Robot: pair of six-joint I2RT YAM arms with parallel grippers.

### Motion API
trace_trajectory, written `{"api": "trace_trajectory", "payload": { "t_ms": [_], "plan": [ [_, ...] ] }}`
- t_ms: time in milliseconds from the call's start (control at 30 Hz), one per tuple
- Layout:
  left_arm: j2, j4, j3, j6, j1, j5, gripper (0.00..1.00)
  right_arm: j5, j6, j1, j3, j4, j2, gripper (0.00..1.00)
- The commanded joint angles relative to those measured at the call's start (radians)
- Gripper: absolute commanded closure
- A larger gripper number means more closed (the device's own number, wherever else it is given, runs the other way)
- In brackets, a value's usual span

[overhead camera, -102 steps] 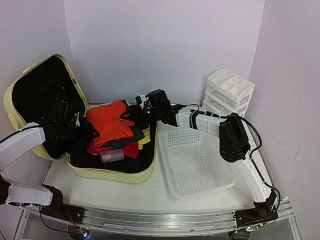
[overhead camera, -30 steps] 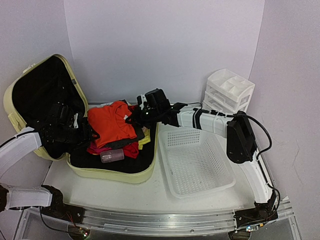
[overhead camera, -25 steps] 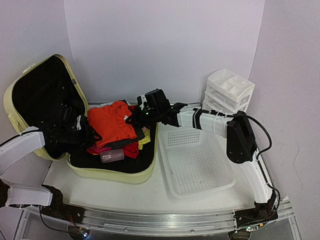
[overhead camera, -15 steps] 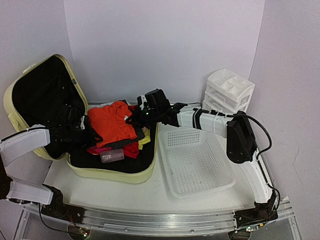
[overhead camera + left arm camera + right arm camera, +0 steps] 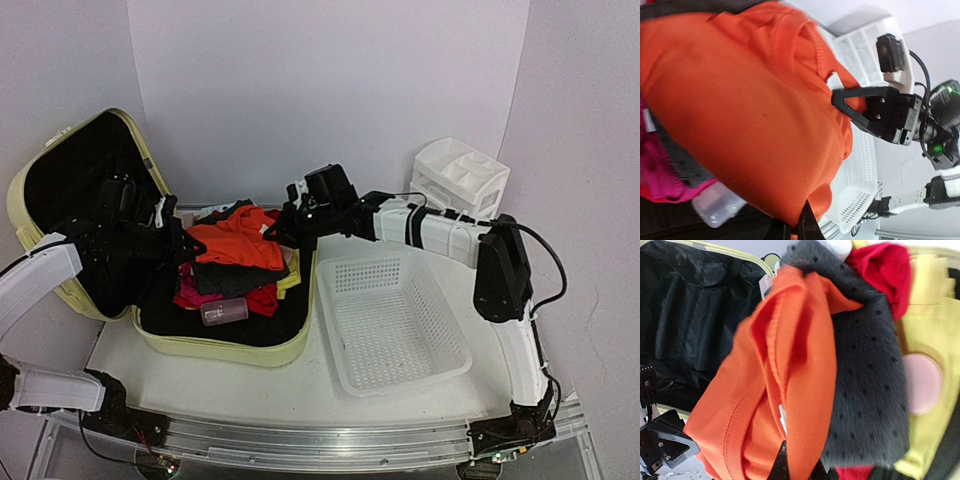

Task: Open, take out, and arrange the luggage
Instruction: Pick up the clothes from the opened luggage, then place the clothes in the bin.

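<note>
Open yellow-green luggage (image 5: 225, 350) lies at the table's left, lid raised. Just above its clothes pile, the left gripper (image 5: 178, 246) and right gripper (image 5: 277, 229) are both clenched, pinching opposite ends of an orange garment (image 5: 238, 243).

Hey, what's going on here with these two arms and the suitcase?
The two arms are unpacking the open luggage. The left gripper and the right gripper are each shut on an opposite edge of the orange garment, holding it stretched between them over the pile of clothes in the case. The white basket beside it holds nothing yet.
</note>
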Motion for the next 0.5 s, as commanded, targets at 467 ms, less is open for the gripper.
{"api": "trace_trajectory", "payload": {
  "t_ms": [467],
  "plan": [
    [0.362, 0.207, 0.247, -0.093, -0.422, -0.068, 1.00, -0.018, -0.136, -0.240, -0.482, -0.261, -0.558, 1.00]
  ]
}}
